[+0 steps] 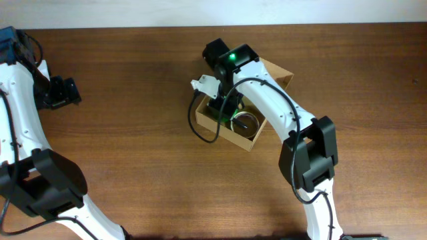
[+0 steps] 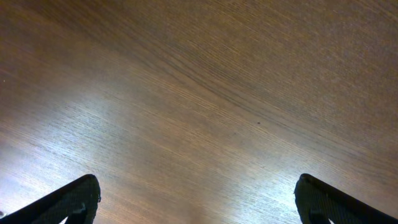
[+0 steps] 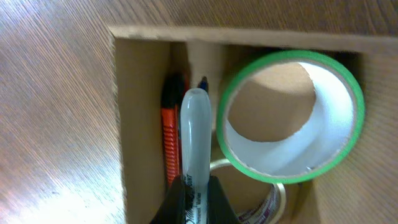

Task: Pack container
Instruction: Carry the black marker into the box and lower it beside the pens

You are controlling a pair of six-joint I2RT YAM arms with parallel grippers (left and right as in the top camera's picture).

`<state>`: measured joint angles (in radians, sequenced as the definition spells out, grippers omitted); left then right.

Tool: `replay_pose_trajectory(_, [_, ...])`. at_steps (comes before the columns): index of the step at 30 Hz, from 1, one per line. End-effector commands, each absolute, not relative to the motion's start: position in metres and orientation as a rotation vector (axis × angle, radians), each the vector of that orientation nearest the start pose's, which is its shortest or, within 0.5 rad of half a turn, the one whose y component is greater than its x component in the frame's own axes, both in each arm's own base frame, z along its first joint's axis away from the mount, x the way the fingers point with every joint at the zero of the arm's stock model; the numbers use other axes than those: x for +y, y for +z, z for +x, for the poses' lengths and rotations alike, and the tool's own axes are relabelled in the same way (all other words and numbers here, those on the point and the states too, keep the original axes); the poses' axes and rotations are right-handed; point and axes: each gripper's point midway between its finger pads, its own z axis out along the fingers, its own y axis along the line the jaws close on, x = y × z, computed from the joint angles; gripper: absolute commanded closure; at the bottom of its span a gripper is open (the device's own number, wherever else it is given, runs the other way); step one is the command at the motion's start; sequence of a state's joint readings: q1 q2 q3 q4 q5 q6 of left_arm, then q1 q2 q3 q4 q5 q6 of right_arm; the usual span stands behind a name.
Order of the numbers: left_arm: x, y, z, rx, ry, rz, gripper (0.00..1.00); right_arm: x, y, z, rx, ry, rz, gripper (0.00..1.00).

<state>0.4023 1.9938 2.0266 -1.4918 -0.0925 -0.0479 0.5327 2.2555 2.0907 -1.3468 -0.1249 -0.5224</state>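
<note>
1. The box (image 1: 280,75) sat near table centre, toward 1 o'clock, with tape (image 3: 289,115) and a pen (image 3: 171,130) inside.
2. My right gripper (image 3: 196,202) pinched a marker (image 3: 195,124) over the box. I judged this the placing step.
3. Next I needed to lower it and let go beside the pen.
4. The left gripper (image 2: 196,190), at 9 o'clock, was spread and empty.

The left arm (image 1: 19,110) climbs the left edge of the overhead frame. Its black left tool (image 1: 63,92) sits at upper left, pointing down. In the left wrist view its fingers (image 2: 71,202) show only in the two bottom corners, spread wide. The right arm (image 1: 273,100) rises from bottom centre-right and bends up-left. Its right tool (image 1: 223,110) points down, pinched together on a pale marker (image 3: 195,134) at the bottom centre of the right wrist view.
</note>
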Motion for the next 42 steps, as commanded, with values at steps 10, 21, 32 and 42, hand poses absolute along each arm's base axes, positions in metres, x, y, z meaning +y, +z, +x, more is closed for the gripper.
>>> replay_pose_trajectory(10, [0.171, 0.175, 0.360, 2.979, 0.157, -0.678, 0.00, 0.257, 0.086, 0.363, 2.722, 0.247, -1.519, 0.96])
replay_pose_trajectory(21, [0.171, 0.175, 0.359, 2.979, 0.157, -0.678, 0.00, 0.272, 0.065, 0.341, 2.720, 0.270, -1.600, 0.96])
replay_pose_trajectory(32, [0.171, 0.175, 0.359, 2.979, 0.157, -0.678, 0.00, 0.266, 0.064, 0.351, 2.718, 0.228, -1.567, 0.72])
replay_pose_trajectory(42, [0.171, 0.175, 0.359, 2.979, 0.157, -0.678, 0.00, 0.271, 0.119, 0.366, 2.626, 0.189, -1.442, 0.78])
